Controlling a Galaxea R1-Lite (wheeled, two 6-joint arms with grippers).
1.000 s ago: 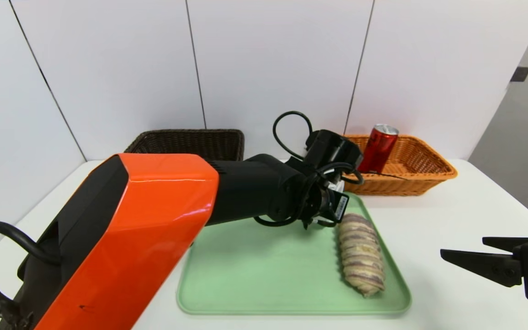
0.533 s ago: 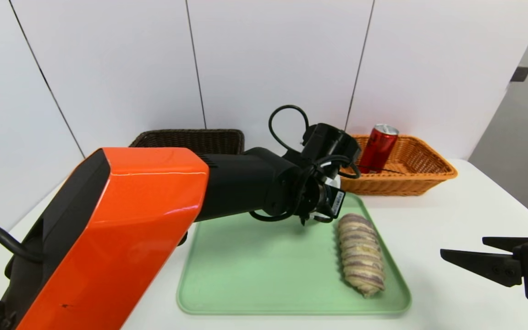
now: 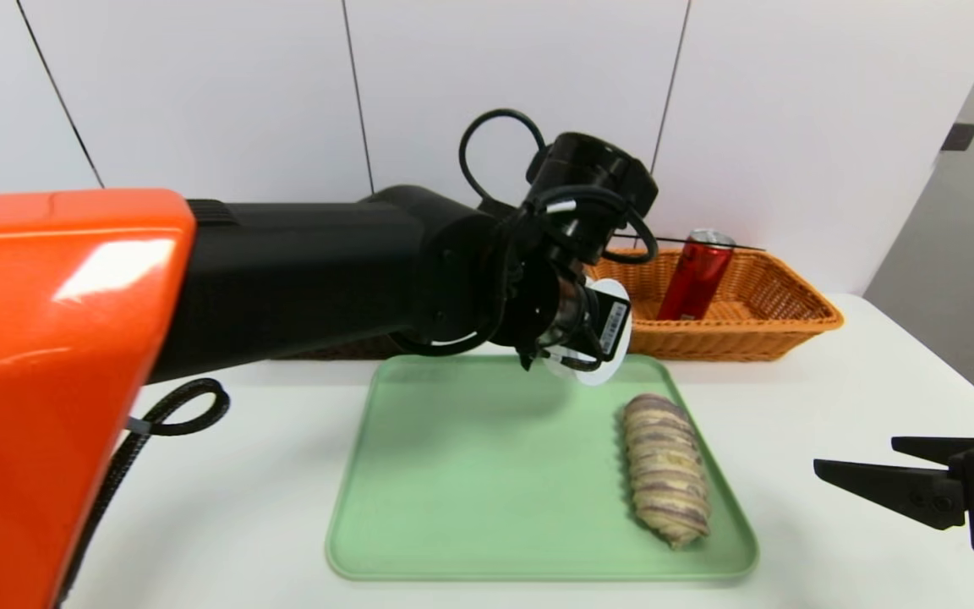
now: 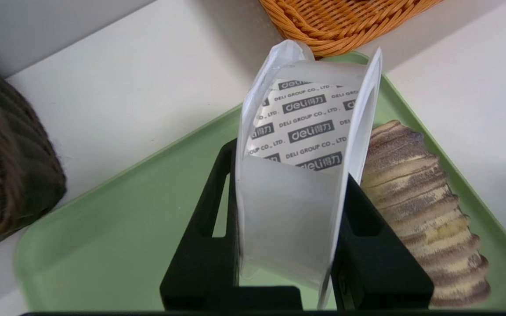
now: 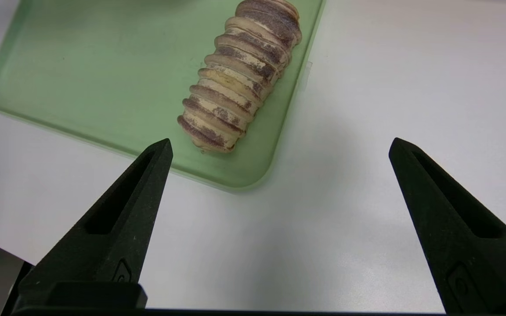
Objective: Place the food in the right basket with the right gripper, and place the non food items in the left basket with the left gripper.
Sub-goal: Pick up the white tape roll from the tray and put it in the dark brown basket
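Tape roll (image 4: pixel 297 184) upright above tray (image 4: pixel 117 210)

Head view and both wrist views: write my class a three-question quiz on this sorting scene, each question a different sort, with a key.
1. True or false: the left gripper is shut on the tape roll.
2. Where does the striped bread roll lie? A) orange basket B) green tray C) bare table
3. Fill in: the red can stands in the ____ basket.

Key: 1 true; 2 B; 3 orange. The right gripper waits open beside the tray.
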